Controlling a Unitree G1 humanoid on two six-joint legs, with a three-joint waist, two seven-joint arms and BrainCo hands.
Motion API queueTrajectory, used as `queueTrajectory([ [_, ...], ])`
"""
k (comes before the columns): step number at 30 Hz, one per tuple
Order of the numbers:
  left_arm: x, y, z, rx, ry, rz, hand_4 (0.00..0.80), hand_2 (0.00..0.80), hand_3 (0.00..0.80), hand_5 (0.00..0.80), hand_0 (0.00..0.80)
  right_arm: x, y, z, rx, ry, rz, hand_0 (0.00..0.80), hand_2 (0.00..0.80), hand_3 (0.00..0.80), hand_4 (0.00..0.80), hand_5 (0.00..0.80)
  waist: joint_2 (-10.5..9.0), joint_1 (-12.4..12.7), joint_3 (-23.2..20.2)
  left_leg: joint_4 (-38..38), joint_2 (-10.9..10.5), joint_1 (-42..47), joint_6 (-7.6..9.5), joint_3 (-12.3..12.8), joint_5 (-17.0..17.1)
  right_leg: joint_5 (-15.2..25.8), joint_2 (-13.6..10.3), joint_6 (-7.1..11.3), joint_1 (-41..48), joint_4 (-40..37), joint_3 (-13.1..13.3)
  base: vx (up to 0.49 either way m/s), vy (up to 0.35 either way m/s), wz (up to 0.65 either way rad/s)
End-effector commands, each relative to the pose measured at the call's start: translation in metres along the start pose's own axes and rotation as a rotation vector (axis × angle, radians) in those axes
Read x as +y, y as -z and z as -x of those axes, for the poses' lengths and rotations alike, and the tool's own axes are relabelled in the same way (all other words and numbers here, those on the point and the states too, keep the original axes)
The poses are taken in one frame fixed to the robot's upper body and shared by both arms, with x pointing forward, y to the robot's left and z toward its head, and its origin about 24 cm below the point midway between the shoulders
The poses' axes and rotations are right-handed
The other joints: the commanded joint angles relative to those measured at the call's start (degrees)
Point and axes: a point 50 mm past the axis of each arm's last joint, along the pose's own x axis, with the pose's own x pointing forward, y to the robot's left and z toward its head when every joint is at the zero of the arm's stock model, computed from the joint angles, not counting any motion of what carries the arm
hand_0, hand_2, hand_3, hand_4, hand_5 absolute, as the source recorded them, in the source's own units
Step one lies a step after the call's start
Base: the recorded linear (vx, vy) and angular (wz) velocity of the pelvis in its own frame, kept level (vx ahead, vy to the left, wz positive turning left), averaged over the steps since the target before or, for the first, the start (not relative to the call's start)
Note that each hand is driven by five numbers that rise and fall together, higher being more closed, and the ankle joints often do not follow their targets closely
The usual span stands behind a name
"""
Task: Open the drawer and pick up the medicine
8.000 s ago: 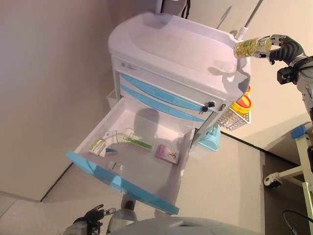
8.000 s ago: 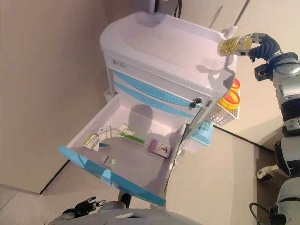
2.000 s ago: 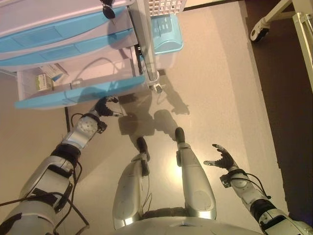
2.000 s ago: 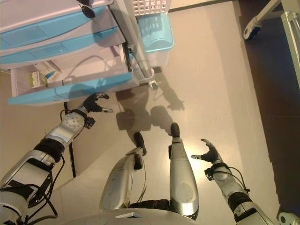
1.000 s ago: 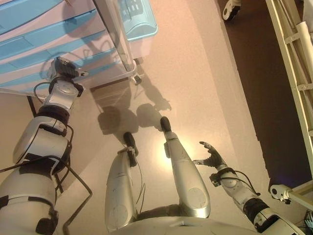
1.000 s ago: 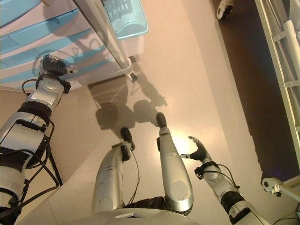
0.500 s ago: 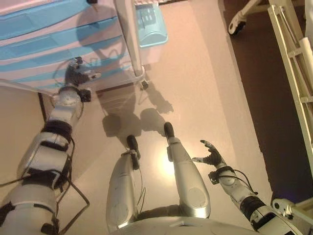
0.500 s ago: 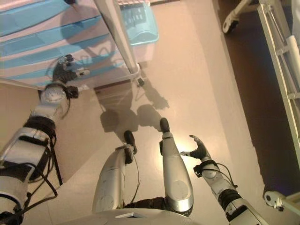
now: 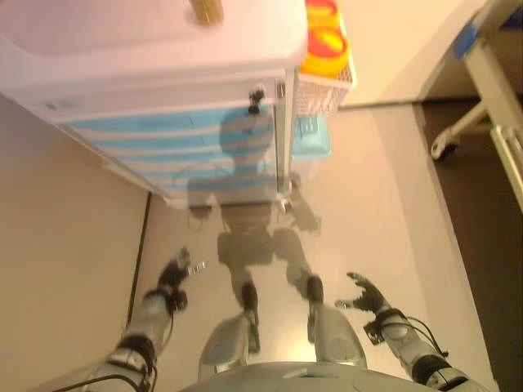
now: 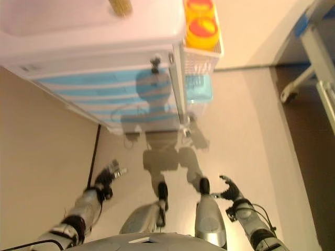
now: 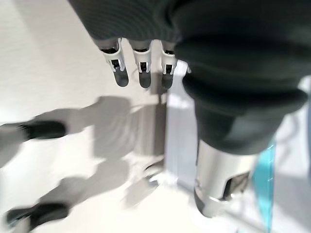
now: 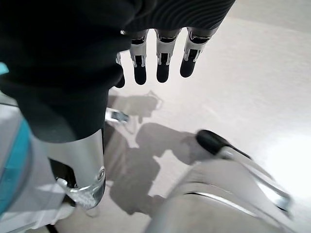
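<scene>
The white medical cart (image 9: 163, 65) stands ahead with all its blue-fronted drawers (image 9: 172, 151) shut, so no medicine boxes show. A yellow bottle (image 9: 206, 10) stands on the cart's top at the far edge of the view. My left hand (image 9: 176, 273) hangs low over the floor, well short of the cart, with its fingers (image 11: 141, 73) straight and nothing in it. My right hand (image 9: 364, 294) hangs low at the right, fingers (image 12: 158, 68) relaxed and open, also holding nothing.
A wire basket (image 9: 327, 77) holding yellow and red rolls hangs on the cart's right side, with a light blue bin (image 9: 310, 135) below it. A wheeled bed frame (image 9: 482, 90) stands at the far right. A wall (image 9: 57, 245) runs along the left.
The camera has tilted up, bringing the cart's top into view. My left hand has come off the bottom drawer's front and dropped low. The drawer, open earlier, is shut.
</scene>
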Motion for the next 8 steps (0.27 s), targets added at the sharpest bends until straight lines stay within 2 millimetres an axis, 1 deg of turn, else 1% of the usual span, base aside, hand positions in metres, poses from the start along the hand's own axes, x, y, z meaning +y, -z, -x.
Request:
queueTrajectory([
  [1, 0.001, 0.013, 0.003, 0.076, 0.038, -0.095, 0.0, 0.0, 0.0, 0.0, 0.0, 0.014, 0.01, 0.006, 0.02, -0.062, -0.015, 0.0, 0.0, 0.0, 0.0, 0.0, -2.49, 1.6, -2.5, 4.0, -2.7, -1.0, 1.1, 2.0, -7.6, -4.0, 0.9, 0.46, 1.0, 1.8, -2.0, 0.062, -0.044, 0.17],
  [2, 0.0, 0.024, 0.006, 0.123, 0.037, -0.092, 0.0, 0.0, 0.0, 0.0, 0.0, 0.018, 0.013, 0.006, 0.036, -0.073, -0.037, 0.0, 0.0, 0.0, 0.0, 0.0, -2.45, 1.9, -3.2, 2.8, -2.4, -0.1, 0.91, 2.3, -7.1, -3.9, 1.1, 0.54, 2.0, 1.0, -2.7, 0.031, -0.046, 0.17],
  [4, 0.0, 0.036, 0.009, 0.187, 0.027, -0.062, 0.0, 0.0, 0.0, 0.0, 0.0, 0.023, 0.017, 0.007, 0.062, -0.085, -0.095, 0.0, 0.0, 0.0, 0.0, 0.0, -2.38, 2.3, -4.3, 1.2, -2.3, 0.9, 0.61, 2.1, -6.6, -4.1, 1.3, 0.5, 3.4, 0.2, -3.2, 0.006, -0.049, 0.1],
  [7, -0.003, 0.054, 0.015, 0.28, 0.029, -0.024, 0.0, 0.0, 0.0, 0.0, 0.0, 0.032, 0.024, 0.008, 0.127, -0.104, -0.193, 0.0, 0.0, 0.0, 0.0, 0.0, -2.73, 2.8, -5.5, 1.7, -2.6, 1.8, 0.88, 1.5, -7.2, -4.8, 1.2, 0.23, 4.4, 0.8, -3.2, -0.008, -0.03, 0.22],
  [8, -0.004, 0.056, 0.016, 0.285, 0.037, -0.027, 0.0, 0.0, 0.0, 0.0, 0.0, 0.033, 0.025, 0.008, 0.139, -0.104, -0.213, 0.0, 0.0, 0.0, 0.0, 0.0, -2.82, 2.8, -5.6, 1.9, -2.6, 1.9, 0.93, 1.5, -7.3, -4.8, 1.2, 0.17, 4.5, 0.8, -3.2, -0.003, -0.012, 0.11],
])
